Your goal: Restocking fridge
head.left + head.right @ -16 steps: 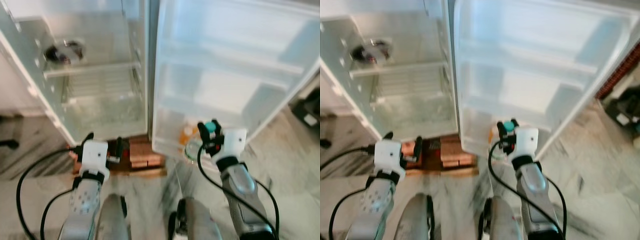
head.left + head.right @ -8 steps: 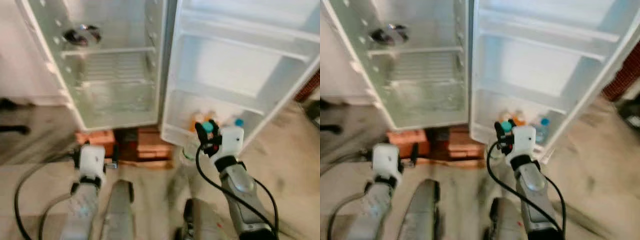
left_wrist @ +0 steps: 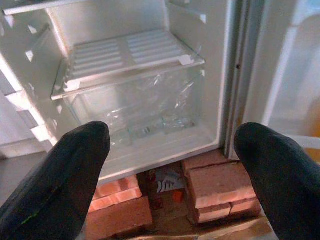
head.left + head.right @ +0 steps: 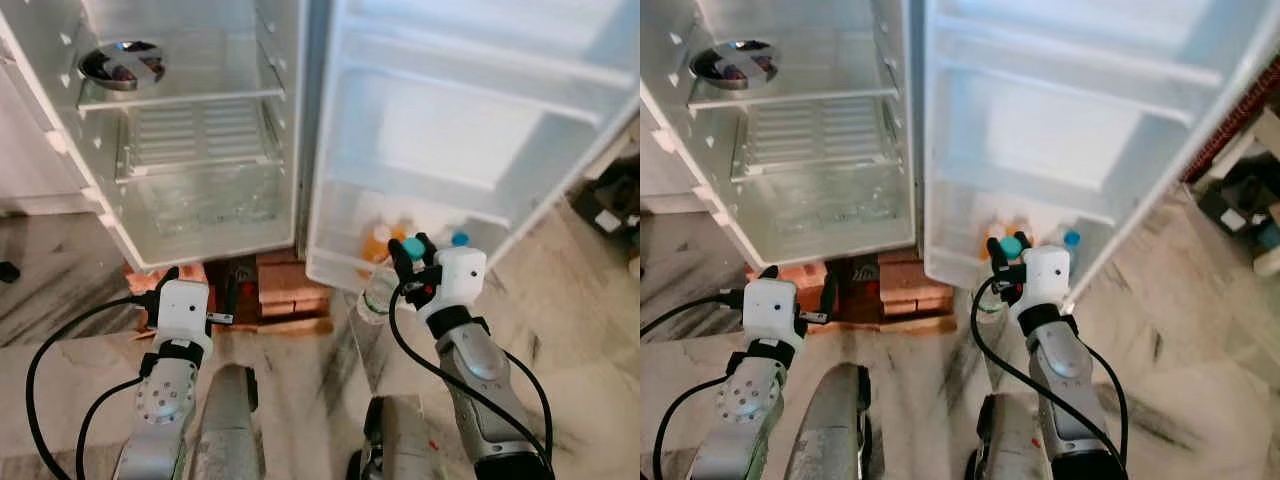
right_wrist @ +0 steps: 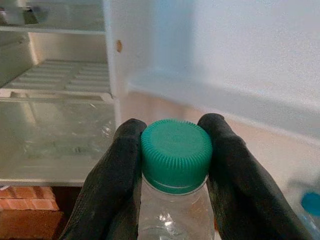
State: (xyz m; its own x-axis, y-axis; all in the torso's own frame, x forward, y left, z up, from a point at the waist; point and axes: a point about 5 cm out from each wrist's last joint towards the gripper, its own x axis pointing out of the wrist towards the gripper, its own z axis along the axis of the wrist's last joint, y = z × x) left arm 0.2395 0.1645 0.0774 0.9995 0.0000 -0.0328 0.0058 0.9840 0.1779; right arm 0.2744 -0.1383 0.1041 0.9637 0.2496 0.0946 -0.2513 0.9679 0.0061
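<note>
One open white fridge, door swung wide, standing on red bricks.
Right gripper clamps a clear plastic bottle by its ribbed green cap, black fingers either side, before the door's lowest shelf; left gripper hangs spread, unladen, facing the crisper drawer.

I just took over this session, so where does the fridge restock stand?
Done: the fridge door is open, and its bottom door shelf already holds orange-coloured and blue-capped bottles. In hand: the right claw grips a clear green-capped bottle by its cap, just in front of that shelf. Left: setting it in. The left claw is open and empty.
</note>
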